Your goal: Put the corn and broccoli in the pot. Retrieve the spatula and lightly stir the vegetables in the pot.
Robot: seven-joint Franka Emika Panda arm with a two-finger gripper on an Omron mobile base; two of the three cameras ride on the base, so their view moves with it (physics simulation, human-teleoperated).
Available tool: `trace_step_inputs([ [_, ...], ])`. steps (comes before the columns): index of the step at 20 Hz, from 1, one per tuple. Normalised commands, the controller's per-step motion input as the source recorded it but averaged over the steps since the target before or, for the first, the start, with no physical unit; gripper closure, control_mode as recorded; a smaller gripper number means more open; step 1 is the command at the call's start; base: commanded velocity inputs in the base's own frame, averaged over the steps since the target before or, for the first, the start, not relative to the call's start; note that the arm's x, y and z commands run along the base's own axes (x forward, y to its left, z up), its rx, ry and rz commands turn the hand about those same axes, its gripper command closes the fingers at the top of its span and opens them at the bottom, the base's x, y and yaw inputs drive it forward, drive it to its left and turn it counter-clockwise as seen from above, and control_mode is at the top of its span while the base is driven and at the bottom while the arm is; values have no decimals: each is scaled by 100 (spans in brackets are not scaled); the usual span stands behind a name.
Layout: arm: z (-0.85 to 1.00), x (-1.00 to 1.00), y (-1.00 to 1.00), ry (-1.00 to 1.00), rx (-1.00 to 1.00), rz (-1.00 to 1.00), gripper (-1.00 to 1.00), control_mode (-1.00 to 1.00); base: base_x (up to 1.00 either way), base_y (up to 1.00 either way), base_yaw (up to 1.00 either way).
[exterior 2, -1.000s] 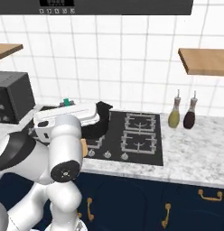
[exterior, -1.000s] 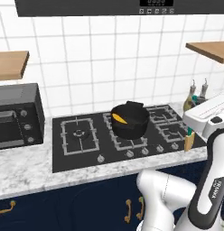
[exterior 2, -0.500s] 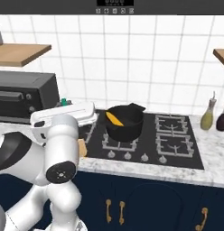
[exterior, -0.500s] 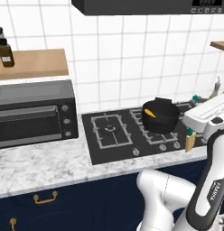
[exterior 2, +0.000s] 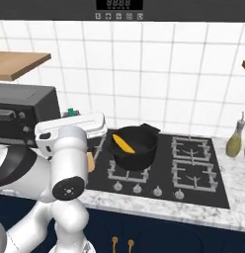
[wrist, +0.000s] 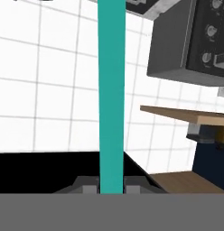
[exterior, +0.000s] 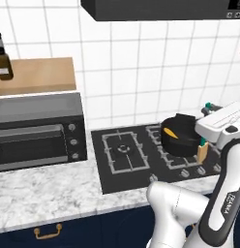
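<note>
Hand view: end effector clamped on spatula, teal handle rising straight between its tips. Likely light, stiff, slick; best held mid-handle. Beside pot holding corn, above stove.

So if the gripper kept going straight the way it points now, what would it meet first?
Probably the white tiled wall: past the spatula the gripper holds, the hand view shows tiles ahead, with the toaster oven off to one side. Depth is unclear.

Teal handle of the spatula seen between gripper fingers; black pot; yellow-orange corn; white tiled wall; grey-veined marble counter.
</note>
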Motion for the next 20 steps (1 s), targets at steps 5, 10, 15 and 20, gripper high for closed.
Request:
trace_step_inputs([
  [5,0,0,0,0,0,0,100,100,4,-92,24],
  [10,0,0,0,0,0,0,100,100,28,-100,0],
  [15,0,0,0,0,0,0,100,100,100,-84,0],
  [20,0,100,-90,1,27,0,100,-100,0,0,0],
])
